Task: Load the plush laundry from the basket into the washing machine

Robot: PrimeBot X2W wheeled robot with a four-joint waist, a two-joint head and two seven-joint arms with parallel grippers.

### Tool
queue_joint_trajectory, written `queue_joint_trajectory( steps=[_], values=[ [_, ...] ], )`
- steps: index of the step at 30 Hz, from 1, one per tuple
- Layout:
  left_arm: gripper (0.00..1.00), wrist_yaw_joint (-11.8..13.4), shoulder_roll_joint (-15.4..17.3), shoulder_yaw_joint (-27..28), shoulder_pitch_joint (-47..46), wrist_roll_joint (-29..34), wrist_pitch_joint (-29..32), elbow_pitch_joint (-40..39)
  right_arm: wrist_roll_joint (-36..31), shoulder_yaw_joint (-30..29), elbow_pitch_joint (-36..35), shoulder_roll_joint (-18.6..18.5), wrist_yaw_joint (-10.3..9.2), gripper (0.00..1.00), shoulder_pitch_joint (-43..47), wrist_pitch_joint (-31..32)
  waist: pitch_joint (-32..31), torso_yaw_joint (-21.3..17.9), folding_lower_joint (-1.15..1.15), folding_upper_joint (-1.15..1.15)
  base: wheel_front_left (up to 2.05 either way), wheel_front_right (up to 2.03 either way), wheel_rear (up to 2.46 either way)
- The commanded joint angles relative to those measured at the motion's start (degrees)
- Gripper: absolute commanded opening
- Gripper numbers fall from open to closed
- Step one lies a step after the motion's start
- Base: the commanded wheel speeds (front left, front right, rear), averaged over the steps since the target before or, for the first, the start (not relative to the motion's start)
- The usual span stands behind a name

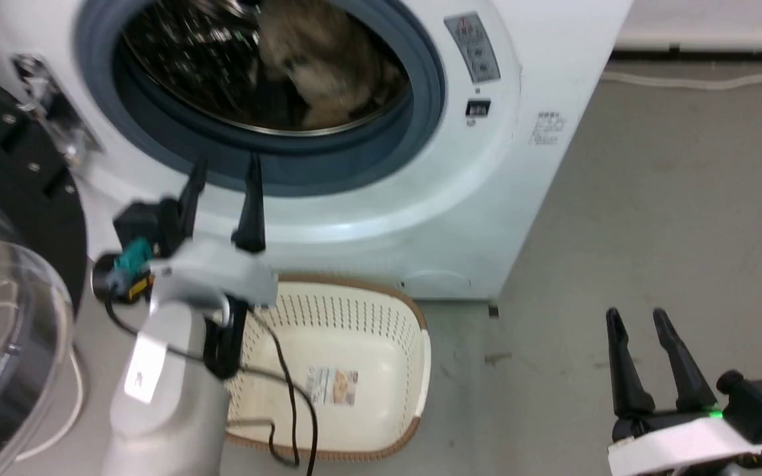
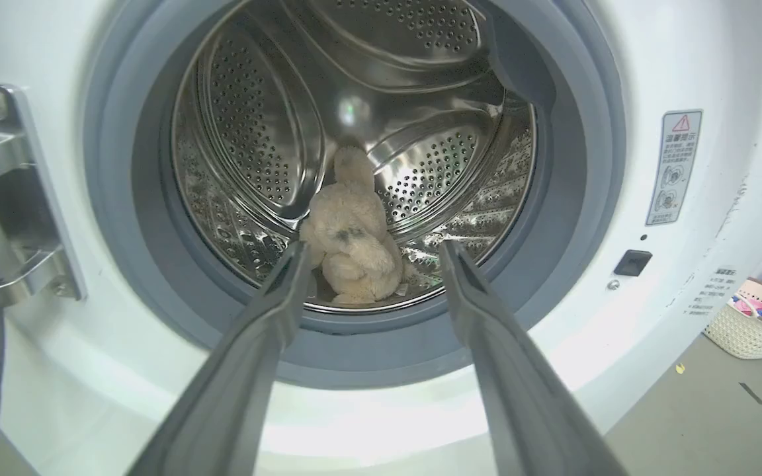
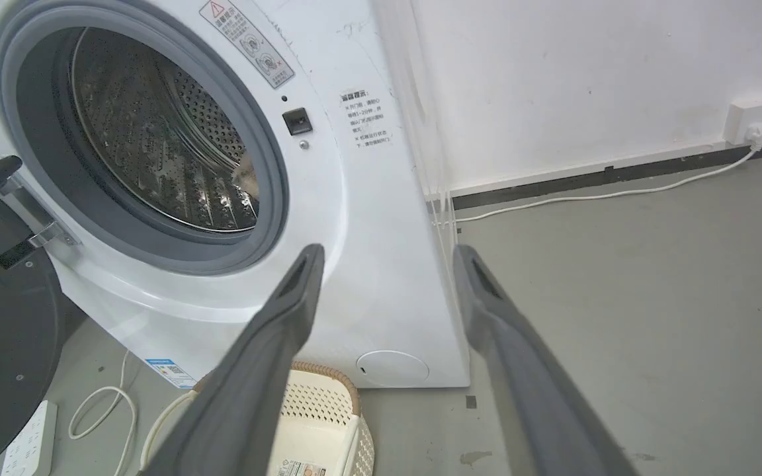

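Note:
The plush laundry [image 2: 353,246], a shaggy cream toy with a small dark patch, lies at the bottom of the steel drum of the washing machine [image 1: 460,178]; it appears blurred in the head view [image 1: 328,66]. My left gripper [image 1: 225,168] hangs open just outside the porthole's lower rim, its fingers [image 2: 275,317] apart and empty. The cream basket [image 1: 407,344] sits on the floor below the porthole with just a label on its bottom. My right gripper [image 1: 635,317] stands open and empty over bare floor to the right; in its own view [image 3: 384,254] it points at the washer's right corner.
The washer door [image 1: 4,264], black-rimmed with a clear bulge, hangs open at the left. A white cable [image 3: 592,195] runs along the wall to a socket. A power strip [image 3: 27,443] and cord lie under the door. Another basket of clothes [image 2: 758,317] stands farther right.

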Motion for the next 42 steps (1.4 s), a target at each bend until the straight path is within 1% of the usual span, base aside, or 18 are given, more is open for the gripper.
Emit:
queue_joint_trajectory(
  steps=[1, 6, 14, 21, 30, 39, 42],
  values=[
    [1.00, 0.09, -0.01, -0.19, 2.75, -0.29, -0.30, -0.96, -0.54, -0.40, -0.02, -0.11, 0.05, 1.00, 1.36, 0.29, -3.32, 1.07, 0.01, 0.00, 0.00, 0.00, 0.00],
    [1.00, 0.26, -0.10, -1.13, 9.17, -0.94, -0.30, -3.85, -1.13, -1.90, -0.37, -0.11, 0.05, 1.00, 4.35, 1.11, -7.22, 2.13, 0.01, 0.00, 0.00, 0.00, 0.00],
    [1.00, 2.46, 0.07, -1.57, 18.19, -1.20, 1.20, -10.08, -2.98, -2.45, -2.17, -0.11, 0.05, 1.00, 8.40, 2.96, -11.46, 4.06, 0.01, 0.00, 0.00, 0.00, 0.00],
    [1.00, 3.71, 0.99, -1.99, 25.18, -0.87, 3.59, -16.12, -3.29, -2.30, -3.36, -0.11, 0.05, 1.00, 10.06, 3.52, -13.05, 5.52, 0.01, 0.00, 0.00, 0.00, 0.00],
    [1.00, 5.13, 1.83, -2.78, 32.04, -0.25, 6.08, -22.34, -4.91, -1.81, -3.43, -0.11, 0.05, 1.00, 11.56, 3.46, -13.95, 6.25, 0.01, 0.00, 0.00, 0.00, 0.00],
    [1.00, 5.96, 2.59, -3.89, 37.04, 0.74, 6.76, -26.32, -5.60, -1.84, -3.03, -0.11, 0.05, 1.00, 12.77, 3.35, -14.34, 6.00, 0.01, 0.00, 0.00, 0.00, 0.00],
    [1.00, 7.05, 2.80, -3.74, 39.03, 1.09, 6.78, -27.86, -5.54, -1.83, -2.67, -0.11, 0.05, 1.00, 12.53, 3.35, -14.45, 5.54, 0.01, 0.00, 0.00, 0.00, 0.00]
  ],
)
